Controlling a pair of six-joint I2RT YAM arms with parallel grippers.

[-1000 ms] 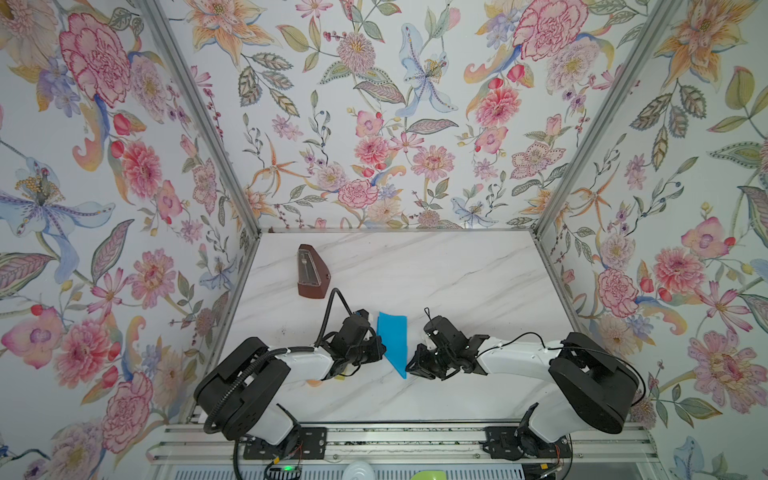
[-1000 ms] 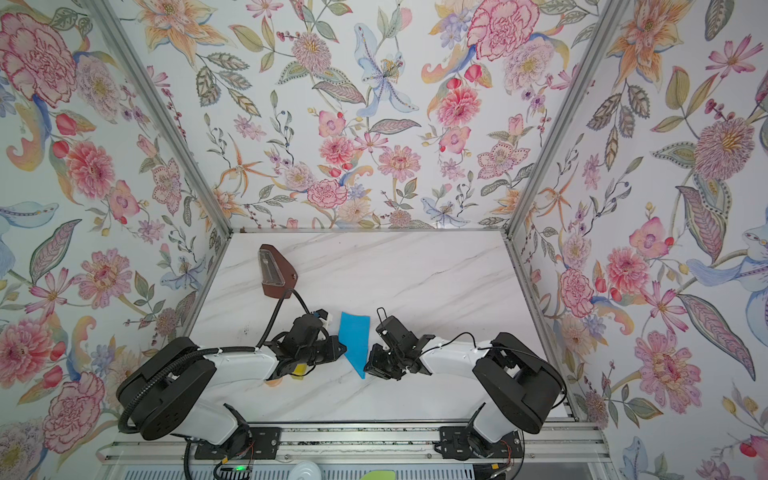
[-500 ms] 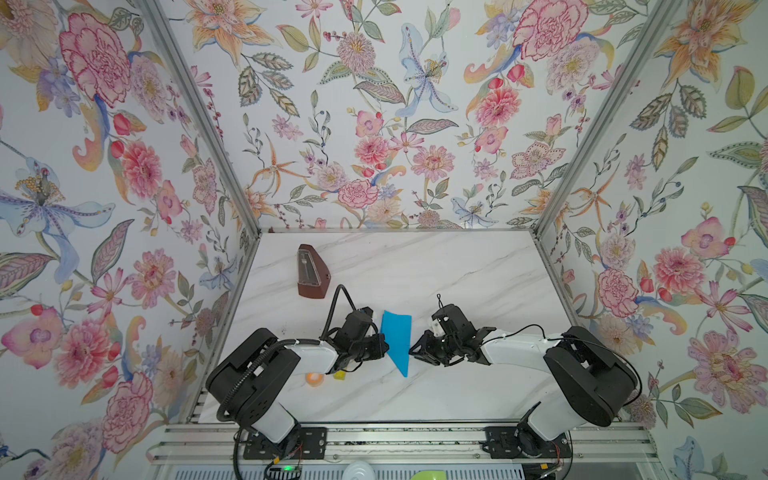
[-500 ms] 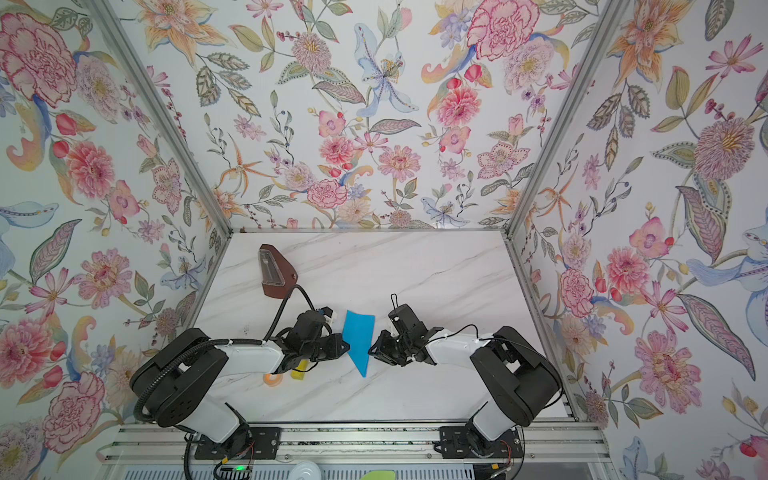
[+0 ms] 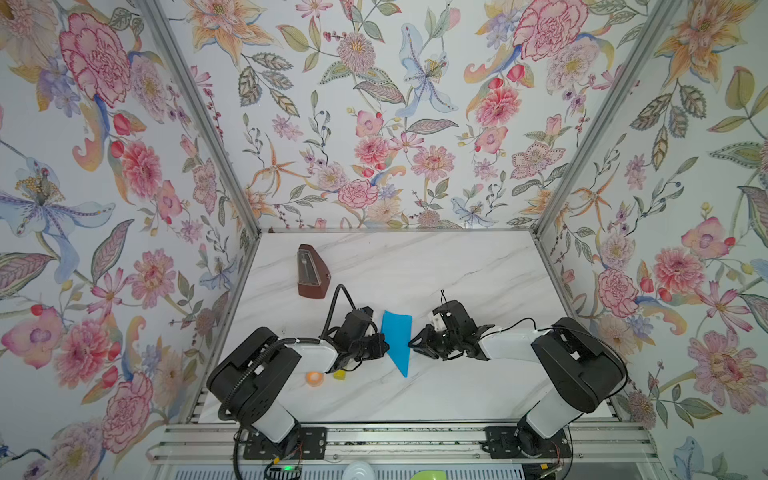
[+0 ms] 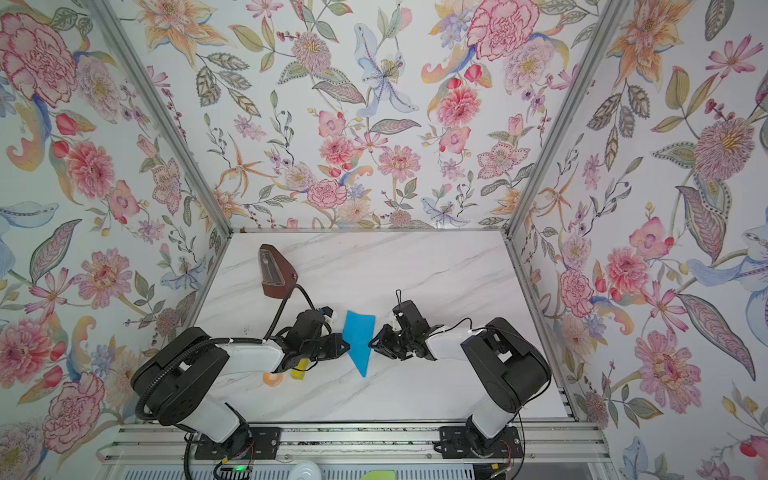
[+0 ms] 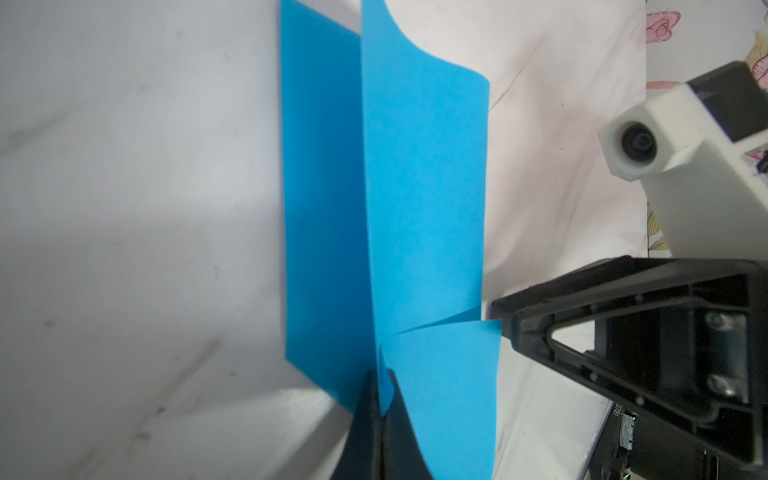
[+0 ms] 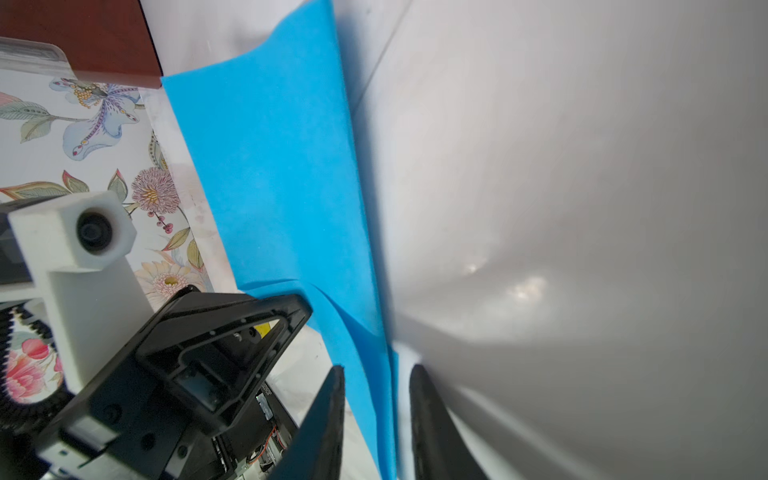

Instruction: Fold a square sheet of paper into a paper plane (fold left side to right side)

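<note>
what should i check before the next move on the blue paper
1. Grip: left hand is shut on the edge of the bright blue folded paper sheet: ok.
2. Clearance: right hand is open, with a finger on either side of the sheet and not clamping it: ok.
3. Flatness: one layer curls up, so the sheet is not lying flat on the white marble table: not ok.
4. Clutter: small yellow block and small orange ring lie beside the left arm, apart from the sheet: ok.
5. Crease sharpness: cannot tell.
</note>
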